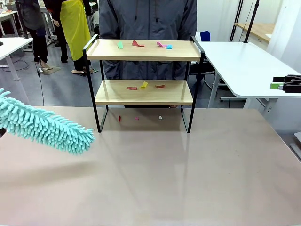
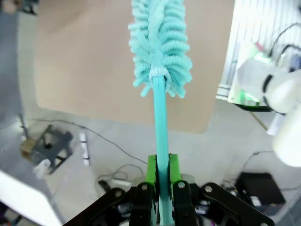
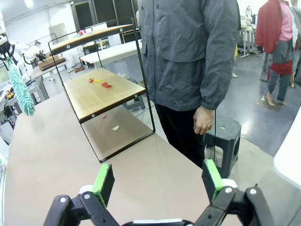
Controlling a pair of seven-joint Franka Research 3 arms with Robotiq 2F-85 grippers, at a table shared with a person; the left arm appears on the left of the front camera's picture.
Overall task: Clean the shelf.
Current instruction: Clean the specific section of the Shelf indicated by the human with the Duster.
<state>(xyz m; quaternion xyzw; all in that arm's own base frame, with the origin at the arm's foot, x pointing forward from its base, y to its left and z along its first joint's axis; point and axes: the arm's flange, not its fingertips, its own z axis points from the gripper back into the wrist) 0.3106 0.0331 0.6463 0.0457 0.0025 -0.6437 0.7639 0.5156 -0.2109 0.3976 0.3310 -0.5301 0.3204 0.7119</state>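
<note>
The shelf (image 1: 143,94) stands at the far middle of the brown table, and in the right wrist view the shelf (image 3: 101,94) is ahead to the left. Coloured paper scraps (image 1: 137,44) lie on its top board, more scraps (image 1: 144,85) on its lower board, and tiny bits (image 1: 137,118) on the table under it. My left gripper (image 2: 160,181) is shut on the handle of a turquoise fluffy duster (image 2: 160,47). The duster (image 1: 44,127) hangs over the table's left side, short of the shelf. My right gripper (image 3: 158,181) is open and holds nothing.
A person in a grey jacket (image 1: 148,19) stands right behind the shelf, one hand (image 3: 203,120) hanging down. A white table (image 1: 244,66) stands at the right. A grey stool (image 3: 225,134) stands by the person.
</note>
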